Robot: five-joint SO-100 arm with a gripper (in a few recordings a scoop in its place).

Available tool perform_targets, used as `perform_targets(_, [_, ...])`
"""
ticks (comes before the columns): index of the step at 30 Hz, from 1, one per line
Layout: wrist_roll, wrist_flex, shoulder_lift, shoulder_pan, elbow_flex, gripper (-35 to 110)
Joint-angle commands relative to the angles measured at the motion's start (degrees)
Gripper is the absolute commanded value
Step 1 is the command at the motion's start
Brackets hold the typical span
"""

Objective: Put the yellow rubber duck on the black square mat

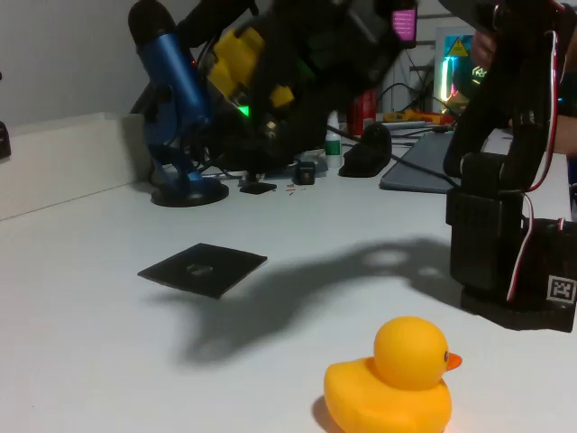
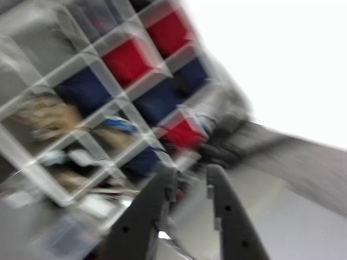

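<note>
— The tool (image 2: 190, 181)? 
— In the wrist view its fingers stand slightly apart, nothing between them, before blurred shelf cubbies (image 2: 103, 92) holding red and blue boxes. 
— And on the table (image 1: 81, 325)? 
— Black square mat (image 1: 203, 269) left; yellow rubber duck (image 1: 397, 383) well right, nearer the camera.

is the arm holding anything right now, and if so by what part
Nothing is held. In the wrist view the gripper has its jaws slightly apart with nothing between them. The yellow rubber duck sits on the table in the fixed view, apart from the black square mat.
</note>
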Motion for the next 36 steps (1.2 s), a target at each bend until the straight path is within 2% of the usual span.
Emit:
perform_targets(1, [0.2,6.2,0.5,-2.8,-2.2,6])
perform_targets(13, [0.2,24.3,0.5,-7.2,-2.3,6])
perform_targets(36, [0.2,29.6,-0.3,-7.0,-1.4,6])
